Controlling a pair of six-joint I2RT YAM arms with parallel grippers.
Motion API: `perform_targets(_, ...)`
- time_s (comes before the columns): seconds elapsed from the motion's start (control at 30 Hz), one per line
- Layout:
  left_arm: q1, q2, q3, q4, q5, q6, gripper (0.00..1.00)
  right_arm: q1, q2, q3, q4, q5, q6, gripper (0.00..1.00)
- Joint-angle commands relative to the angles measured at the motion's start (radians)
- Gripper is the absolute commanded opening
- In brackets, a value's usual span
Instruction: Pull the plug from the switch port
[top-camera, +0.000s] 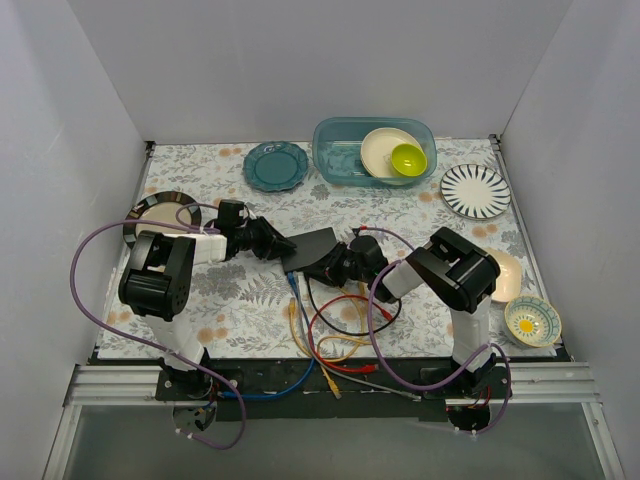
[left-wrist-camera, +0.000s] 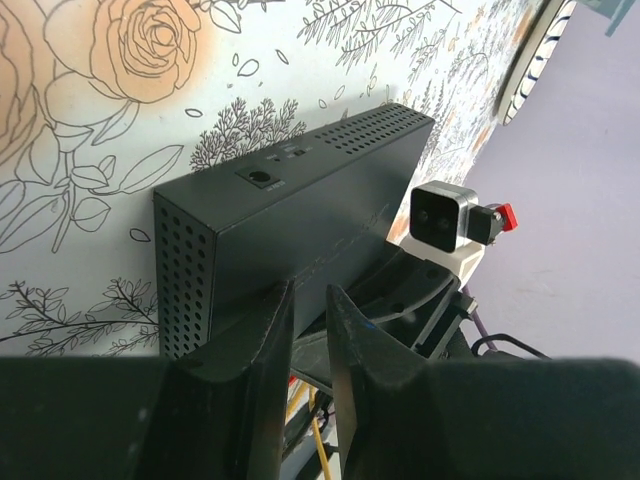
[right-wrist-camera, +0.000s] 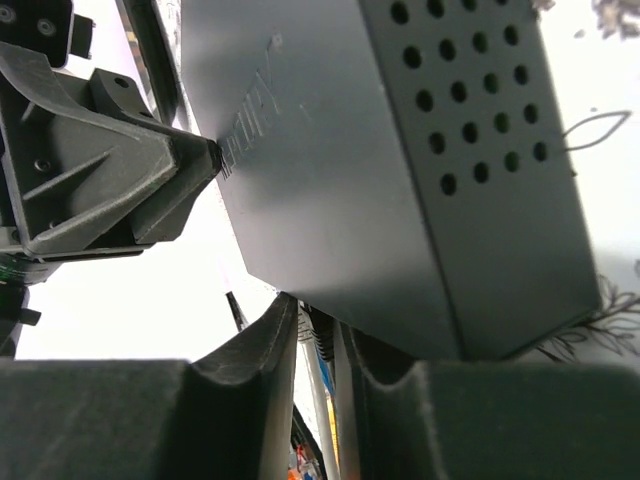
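The black switch box (top-camera: 312, 247) lies flat in the middle of the table, between the two arms. It also shows in the left wrist view (left-wrist-camera: 300, 200) and the right wrist view (right-wrist-camera: 350, 150). My left gripper (top-camera: 283, 248) (left-wrist-camera: 310, 300) is partly open, its tips pressed against the box's flat face. My right gripper (top-camera: 336, 268) (right-wrist-camera: 318, 325) is under the box's port edge. It is shut on a black plug (right-wrist-camera: 322, 330) with a black cable. The row of sockets is mostly hidden.
Blue (top-camera: 292, 290), yellow (top-camera: 298, 335) and red (top-camera: 340, 320) cables trail from the box to the near edge. A teal plate (top-camera: 276, 165), a teal tub (top-camera: 335, 150) with bowls and a striped plate (top-camera: 476, 190) stand at the back. More dishes sit at the left (top-camera: 160, 212) and right (top-camera: 531, 321).
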Motion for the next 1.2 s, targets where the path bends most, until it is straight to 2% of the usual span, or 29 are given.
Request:
perform_targets(0.0,-0.005,-0.037,-0.028,-0.028,-0.015,0.012,0.20,0.003,0.038,-0.025,0.013,0.043,0.034,0.22)
perform_targets(0.27,-0.034,-0.103,-0.083,-0.012,0.005,-0.007,0.20,0.003,0.044,-0.044,0.052,0.037,0.037,0.10)
perform_targets(0.4,-0.047,-0.137,-0.126,0.027,0.054,-0.030,0.20,0.003,0.035,-0.042,0.023,0.017,-0.021,0.01)
perform_targets(0.57,-0.073,-0.117,-0.155,0.050,0.071,-0.033,0.20,0.003,0.027,-0.047,-0.019,-0.022,-0.075,0.01)
perform_targets(0.8,-0.082,-0.014,-0.139,0.073,0.057,-0.033,0.19,0.004,0.015,-0.093,-0.013,-0.055,-0.099,0.01)
perform_targets(1.17,-0.080,0.049,-0.076,0.005,-0.029,-0.031,0.19,0.004,-0.028,-0.169,0.018,-0.081,-0.110,0.01)
